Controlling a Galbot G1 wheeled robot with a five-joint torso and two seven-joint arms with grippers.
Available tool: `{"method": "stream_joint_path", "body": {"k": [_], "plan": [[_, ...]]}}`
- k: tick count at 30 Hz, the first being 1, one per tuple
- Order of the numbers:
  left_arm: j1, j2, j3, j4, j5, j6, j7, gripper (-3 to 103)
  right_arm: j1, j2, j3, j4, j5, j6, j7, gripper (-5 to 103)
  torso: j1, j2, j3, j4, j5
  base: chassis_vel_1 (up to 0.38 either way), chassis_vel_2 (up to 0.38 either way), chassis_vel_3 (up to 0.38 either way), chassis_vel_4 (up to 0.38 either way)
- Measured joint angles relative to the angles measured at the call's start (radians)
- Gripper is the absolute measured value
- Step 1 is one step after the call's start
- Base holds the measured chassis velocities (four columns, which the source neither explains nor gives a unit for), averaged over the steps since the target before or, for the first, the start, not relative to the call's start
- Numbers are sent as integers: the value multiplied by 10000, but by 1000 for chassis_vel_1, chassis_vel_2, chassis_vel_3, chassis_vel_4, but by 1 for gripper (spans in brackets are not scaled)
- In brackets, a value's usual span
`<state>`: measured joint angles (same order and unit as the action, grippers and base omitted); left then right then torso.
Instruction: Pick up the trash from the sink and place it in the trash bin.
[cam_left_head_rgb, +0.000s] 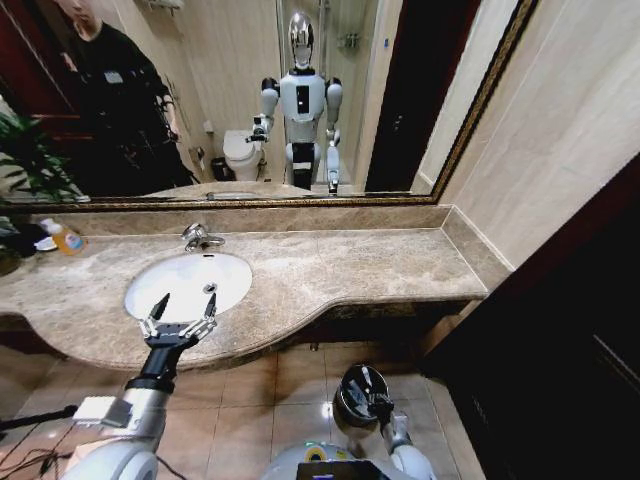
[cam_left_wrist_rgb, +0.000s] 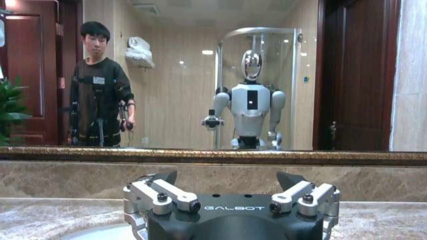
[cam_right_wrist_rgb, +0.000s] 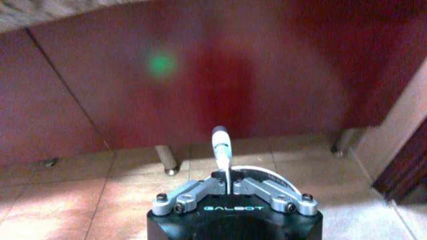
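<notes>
My left gripper (cam_left_head_rgb: 184, 306) hovers over the sink (cam_left_head_rgb: 232, 272) near its front rim, fingers (cam_left_wrist_rgb: 163, 178) spread. My right gripper (cam_right_wrist_rgb: 225, 172) hangs low over the floor, fingers pinching a white tube (cam_right_wrist_rgb: 221, 142) that stands up between them, just above the bin (cam_left_head_rgb: 350, 396).

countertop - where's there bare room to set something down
Most room lies on the countertop between the sink and the right wall. It is crowded at the far left by the orange bottle and plant; the left gripper hovers over the basin.
</notes>
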<state>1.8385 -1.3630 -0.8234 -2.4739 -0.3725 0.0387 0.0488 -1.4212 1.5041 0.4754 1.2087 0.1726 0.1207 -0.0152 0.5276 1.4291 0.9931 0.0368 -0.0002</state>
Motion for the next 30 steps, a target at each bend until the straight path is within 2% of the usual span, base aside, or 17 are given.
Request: {"method": "stream_joint_path", "body": {"k": [6,9,10,12,13,16,19,22,24,27,28,30], "plan": [[0,0,0,0,0,0,0,100,247,176,-73,-474,84,-38,268,-1,0,0,0,0,0,0,0,0,0],[0,0,0,0,0,0,0,100,308,253,-127,-474,84,-30,527,10,0,0,0,0,0,0,0,0,0],[0,0,0,0,0,0,0,100,319,299,-118,-461,84,-26,588,10,0,0,0,0,0,0,0,0,0],[0,0,0,0,0,0,0,100,323,369,-76,-405,84,-9,728,21,0,0,0,0,1,0,0,0,0],[0,0,0,0,0,0,0,100,323,369,-76,-405,84,-9,728,21,0,0,0,0,1,0,0,0,0],[0,0,0,0,0,0,0,100,236,307,-104,-290,72,109,815,37,0,0,0,0,0,0,0,0,0],[0,0,0,0,0,0,0,100,155,287,-117,-200,53,154,887,43,0,0,0,0,0,0,0,0,0],[0,0,0,0,0,0,0,100,66,318,-112,-103,37,204,988,59,0,0,0,0,0,0,0,0,0],[0,0,0,0,0,0,0,100,46,317,-110,-94,37,219,1004,59,0,0,0,0,0,0,0,0,0],[0,0,0,0,0,0,0,100,-29,311,-121,-56,35,334,1030,76,0,0,0,0,0,0,0,0,0],[0,0,0,0,0,0,0,100,-29,311,-121,-56,35,334,1030,76,0,0,0,0,0,0,0,0,0],[0,0,0,0,0,0,0,100,-86,320,-134,4,34,358,1037,86,0,0,0,0,0,0,0,0,0]]}}
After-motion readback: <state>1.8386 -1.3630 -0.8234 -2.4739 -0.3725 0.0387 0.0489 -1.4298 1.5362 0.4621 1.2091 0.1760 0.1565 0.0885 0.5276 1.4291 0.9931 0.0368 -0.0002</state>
